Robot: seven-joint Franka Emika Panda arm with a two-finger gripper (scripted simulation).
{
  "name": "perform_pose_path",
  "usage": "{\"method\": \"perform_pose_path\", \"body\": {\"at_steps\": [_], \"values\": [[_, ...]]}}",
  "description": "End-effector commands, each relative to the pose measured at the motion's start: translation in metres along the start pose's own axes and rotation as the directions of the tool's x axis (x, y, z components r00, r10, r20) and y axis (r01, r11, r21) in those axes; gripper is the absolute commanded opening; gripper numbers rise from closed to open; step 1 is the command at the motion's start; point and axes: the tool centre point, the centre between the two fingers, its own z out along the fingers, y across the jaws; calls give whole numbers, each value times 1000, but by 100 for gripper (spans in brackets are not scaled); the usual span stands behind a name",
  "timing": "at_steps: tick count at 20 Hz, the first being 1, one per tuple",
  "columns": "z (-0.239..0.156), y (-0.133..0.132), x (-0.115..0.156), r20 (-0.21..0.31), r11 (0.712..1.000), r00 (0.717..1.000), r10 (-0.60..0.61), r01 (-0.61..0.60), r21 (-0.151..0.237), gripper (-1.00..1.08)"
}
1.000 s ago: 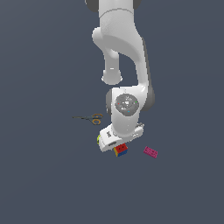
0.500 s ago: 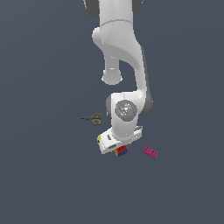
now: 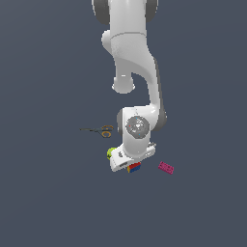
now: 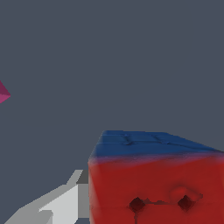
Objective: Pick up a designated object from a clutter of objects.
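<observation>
Arm is folded low over the clutter, wrist pointing down so the pincer comes at the puzzle cube from above; presumably this keeps the fingers clear of the neighbouring items. The cube sits on the desk directly under the white hand, only a sliver of it showing in the exterior view.

Relative to the cube: yellow-green ball just beside it, toward the exterior view's left and partly hidden behind the hand; pink brick near, toward the exterior view's right, apart; scissors farther off, beyond the ball.

Pincer state: one pale finger shows alongside the cube in the wrist view, right up against its red face. The other finger is not visible, so I cannot tell whether it is clamped or merely straddling.

Cube appearance, wrist view: red face toward the camera, slightly mottled with two dark pits; blue face on top with faint tile grooves. Exterior view adds a yellow-orange patch.
</observation>
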Motion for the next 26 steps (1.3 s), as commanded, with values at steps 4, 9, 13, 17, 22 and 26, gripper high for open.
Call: {"method": "perform_pose_path", "body": {"at_steps": [4, 9, 13, 17, 22, 26], "values": [[1, 0, 1, -1, 1000, 1000, -1, 1, 0, -100], [0, 0, 0, 0, 1000, 1000, 0, 0, 0, -100], [-5, 2, -3, 0, 1000, 1000, 0, 0, 0, -100], [-15, 5, -11, 0, 1000, 1000, 0, 0, 0, -100], [-37, 12, -28, 0, 1000, 1000, 0, 0, 0, -100], [-61, 20, -47, 0, 1000, 1000, 0, 0, 0, -100]]}}
